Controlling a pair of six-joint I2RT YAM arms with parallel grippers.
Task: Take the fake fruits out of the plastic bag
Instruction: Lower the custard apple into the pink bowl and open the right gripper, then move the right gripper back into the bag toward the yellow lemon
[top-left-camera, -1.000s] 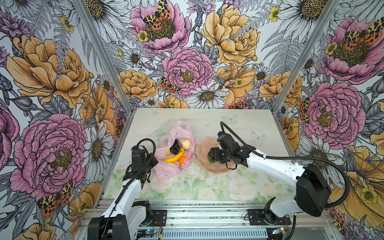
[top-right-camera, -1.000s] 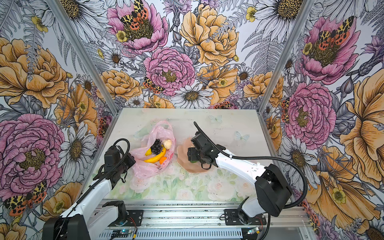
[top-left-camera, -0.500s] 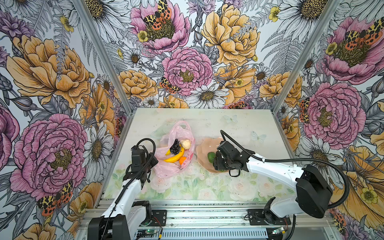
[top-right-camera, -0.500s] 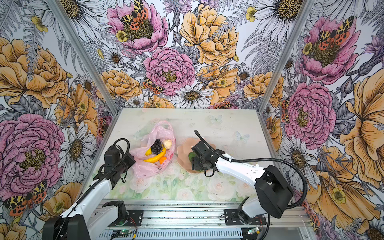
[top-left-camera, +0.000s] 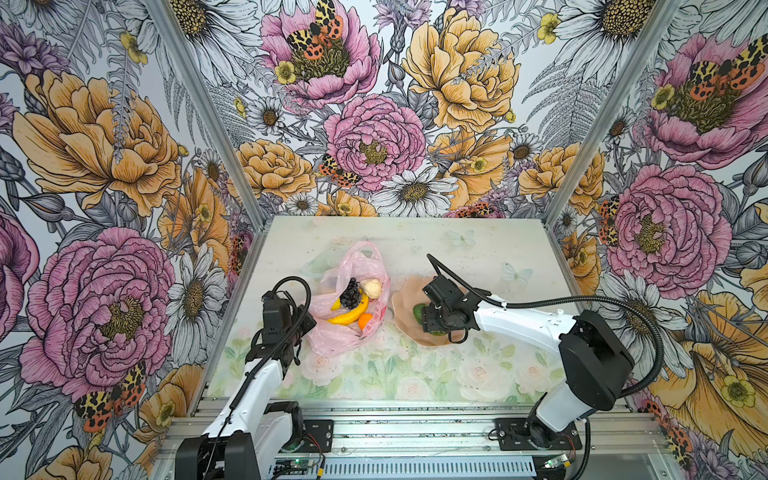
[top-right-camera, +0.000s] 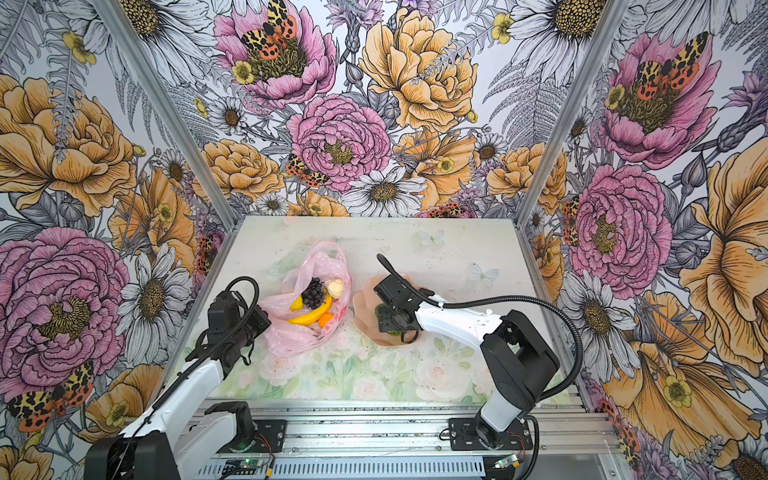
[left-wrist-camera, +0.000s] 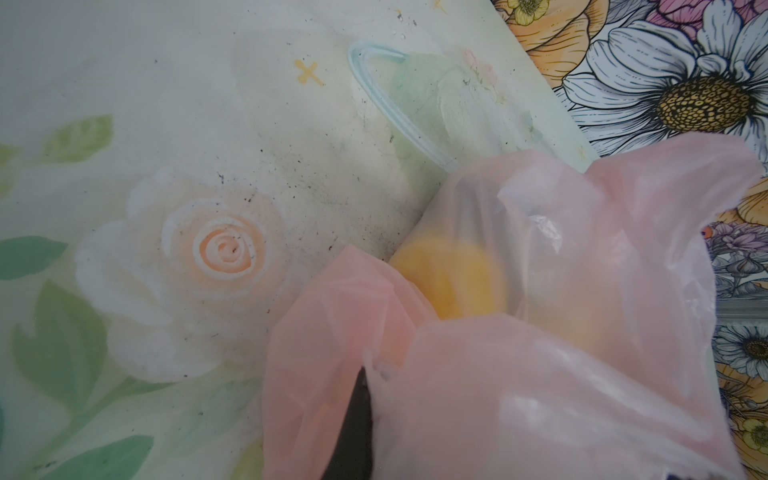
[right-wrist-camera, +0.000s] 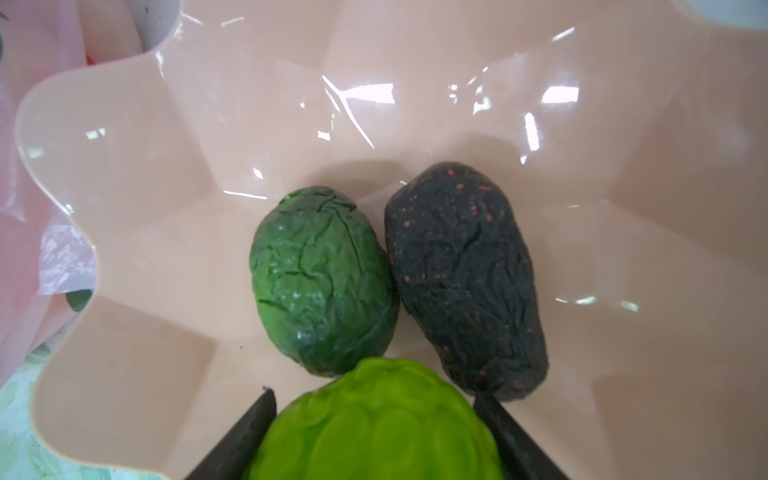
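Two fruits, a green avocado (right-wrist-camera: 322, 280) and a dark speckled avocado (right-wrist-camera: 465, 282), are lying in the peach-pink scalloped bowl (right-wrist-camera: 124, 166). The right end effector (right-wrist-camera: 374, 395) is gripping a bumpy lime-green ball (right-wrist-camera: 382, 436) just beside them. Five more are lying leftward in the translucent pink plastic bag (top-left-camera: 336, 336): yellow banana (top-left-camera: 351, 318), dark grape bunch (top-left-camera: 351, 289), cream-white lump (top-left-camera: 371, 286), small orange (top-left-camera: 365, 321) and yellow lemon (top-left-camera: 336, 304). The left end effector (top-left-camera: 306, 328) is clamping the bag's edge.

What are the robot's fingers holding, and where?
The right fingers squeeze the bumpy ball by its sides. The left fingers pinch a fold of the bag.
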